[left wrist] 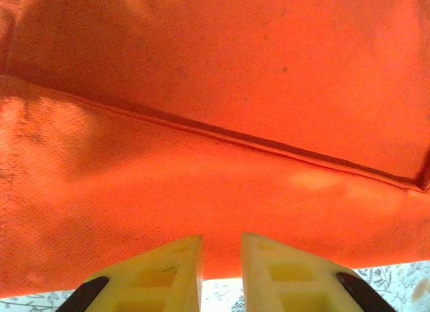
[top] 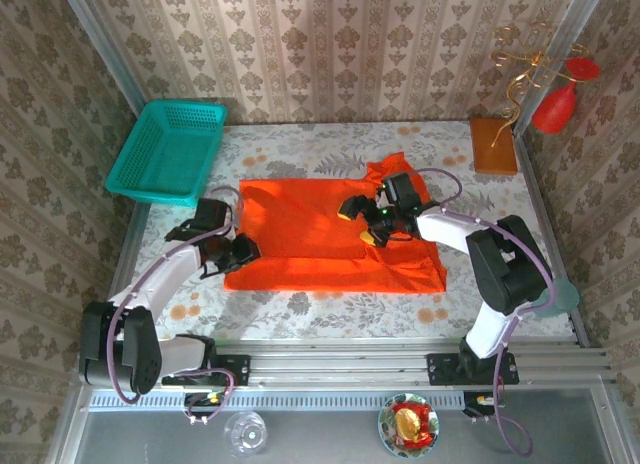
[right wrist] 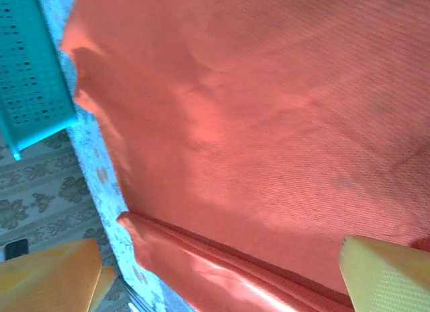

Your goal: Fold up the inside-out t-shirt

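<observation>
The inside-out t-shirt point(top: 300, 224) lies flat on the table, orange-red, with one layer folded over another. A seam runs across it point(left wrist: 215, 124). My left gripper point(top: 243, 252) sits low at the shirt's left edge. Its yellow fingers point(left wrist: 168, 271) stand a narrow gap apart, and the table pattern shows between them just short of the cloth hem point(left wrist: 222, 258). My right gripper point(top: 357, 224) hovers over the shirt's right-middle part. It is open wide point(right wrist: 222, 278) above the cloth point(right wrist: 269, 110) and a folded edge, and it holds nothing.
A teal basket point(top: 168, 149) point(right wrist: 30, 70) stands at the back left, off the shirt's corner. A brown block point(top: 493, 146) and a red vase point(top: 555, 106) are at the back right. The floral table point(top: 300, 144) shows bare around the shirt. A glass point(top: 245, 431) and a dish point(top: 408, 424) sit below the rail.
</observation>
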### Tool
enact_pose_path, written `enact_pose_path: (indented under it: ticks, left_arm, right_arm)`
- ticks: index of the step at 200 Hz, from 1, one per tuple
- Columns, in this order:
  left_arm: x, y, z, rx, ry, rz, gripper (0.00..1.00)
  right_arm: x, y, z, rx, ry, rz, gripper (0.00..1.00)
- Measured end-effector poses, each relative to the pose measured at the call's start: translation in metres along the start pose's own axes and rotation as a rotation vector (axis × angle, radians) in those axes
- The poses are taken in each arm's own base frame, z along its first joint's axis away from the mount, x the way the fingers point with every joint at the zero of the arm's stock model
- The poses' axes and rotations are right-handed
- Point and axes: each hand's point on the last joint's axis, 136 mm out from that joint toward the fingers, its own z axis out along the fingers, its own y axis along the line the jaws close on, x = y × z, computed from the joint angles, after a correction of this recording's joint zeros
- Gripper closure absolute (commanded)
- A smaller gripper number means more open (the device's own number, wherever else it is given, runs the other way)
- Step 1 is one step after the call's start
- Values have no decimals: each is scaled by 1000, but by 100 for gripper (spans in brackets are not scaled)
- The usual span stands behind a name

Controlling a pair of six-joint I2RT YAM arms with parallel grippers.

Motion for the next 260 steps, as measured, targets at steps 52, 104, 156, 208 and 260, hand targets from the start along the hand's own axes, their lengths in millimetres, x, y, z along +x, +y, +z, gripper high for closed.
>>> enact_pose_path:
  ticks: [52, 104, 156, 208, 260]
  left_arm:
    - [-2, -52, 15, 67, 25, 120, 78]
    - [14, -135, 58, 133, 124, 288, 84]
    - [50, -250, 112, 255, 204, 445, 93]
    - [79, -268, 159, 231, 280, 491, 96]
    - [86, -239, 196, 142, 333, 465, 97]
  right_arm:
    - [0, -10, -45, 58, -30, -79, 9]
    - [-8, -72, -90, 183, -86, -52, 12]
    - [-24, -105, -93, 220, -77, -9, 23]
    - [-42, -127, -67, 214, -21, 40, 28]
    - [-52, -127, -72, 218, -49, 45, 27]
